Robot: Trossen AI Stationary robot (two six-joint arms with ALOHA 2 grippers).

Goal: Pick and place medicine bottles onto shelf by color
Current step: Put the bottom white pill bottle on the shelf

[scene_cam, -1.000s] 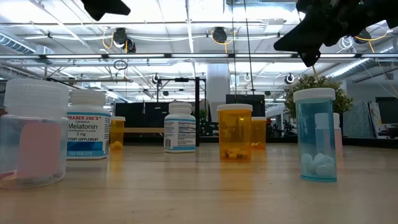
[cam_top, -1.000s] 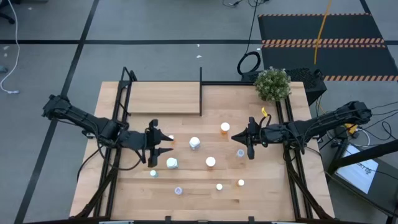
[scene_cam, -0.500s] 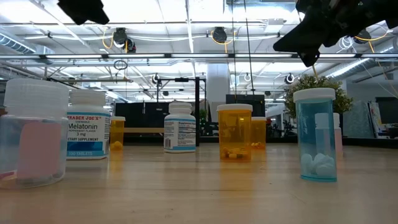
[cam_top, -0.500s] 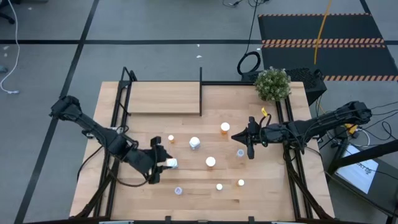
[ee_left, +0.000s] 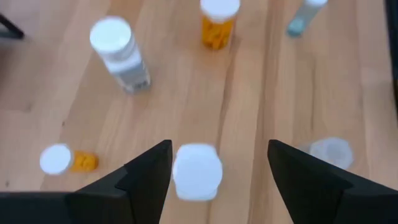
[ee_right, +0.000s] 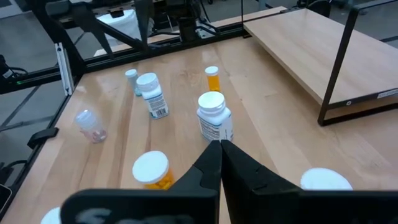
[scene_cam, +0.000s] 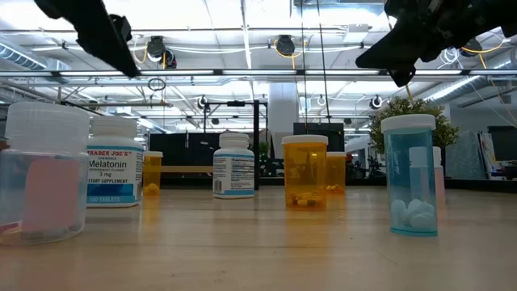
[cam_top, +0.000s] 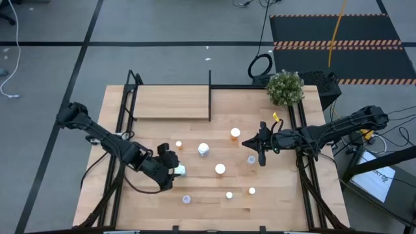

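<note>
Left gripper (ee_left: 214, 171) hovers with jaws apart over a white-capped bottle (ee_left: 197, 172) at the table's seven o'clock. Right gripper (cam_top: 260, 153) waits at three o'clock, jaws together. Shelf (cam_top: 170, 102) at eleven o'clock.

Bright, even light from ceiling strip lamps (scene_cam: 242, 32) in the low view; soft, faint shadows on the pale wooden bench (cam_top: 279, 195); left wrist view blurred throughout; nearest translucent plastic bottle (scene_cam: 44, 174) out of focus.

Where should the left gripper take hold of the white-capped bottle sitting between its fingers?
Probably from straight above, around the cap and upper body: the white-capped bottle stands upright, and the open left gripper already straddles it, one finger on either side.
</note>
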